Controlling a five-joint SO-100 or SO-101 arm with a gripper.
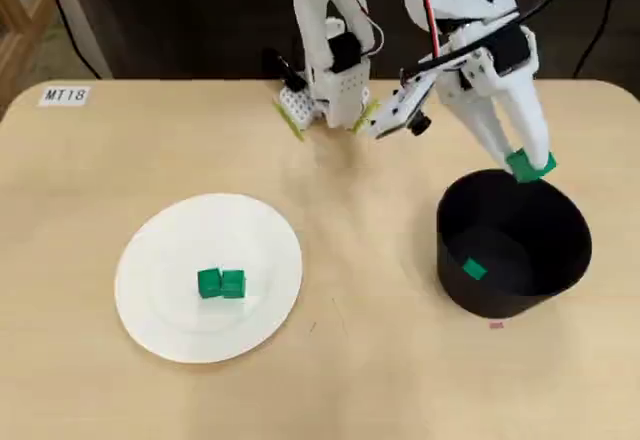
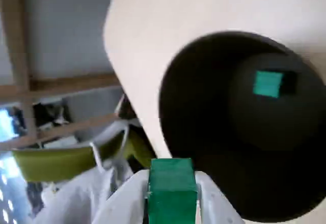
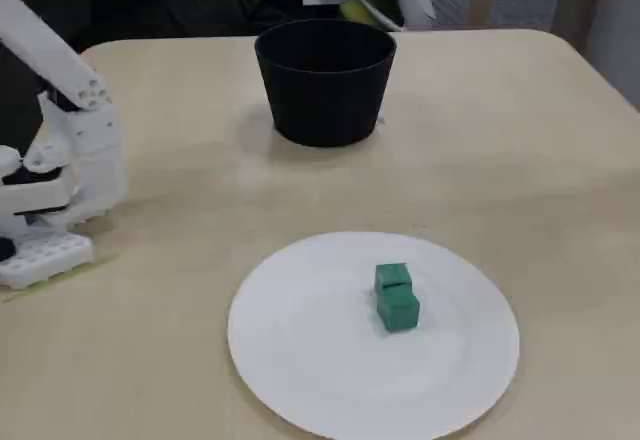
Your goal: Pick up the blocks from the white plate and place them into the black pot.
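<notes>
While clamping a green block (image 1: 530, 166) over the black pot's (image 1: 560, 280) far rim, jaws gripping tight, one block (image 1: 474, 269) lying inside, two blocks (image 1: 221, 283) sitting touching on the white plate (image 1: 160, 260), "MT18" label (image 1: 66, 95) sticking at the worktop's (image 1: 380, 380) far left corner

— What does the arm (image 1: 440, 20) look like in the overhead view, upper middle of the frame?

— White plastic shells, angular, with black motor blocks set into the joints. A red wire and black cables run along the upper links.

— And the base (image 1: 325, 100)?

— White too, on a pale perforated foot with yellow-green edges, top centre of that view. In the fixed view the same base (image 3: 55, 210) sits at the left edge, blocky, with round screw bosses on the shoulder.

— The gripper (image 1: 528, 160)?

— Two long white tapering fingers (image 2: 214, 203); the wrist view shows them at the bottom edge, smooth and plain. A small black camera lens pokes out beside the wrist.
</notes>
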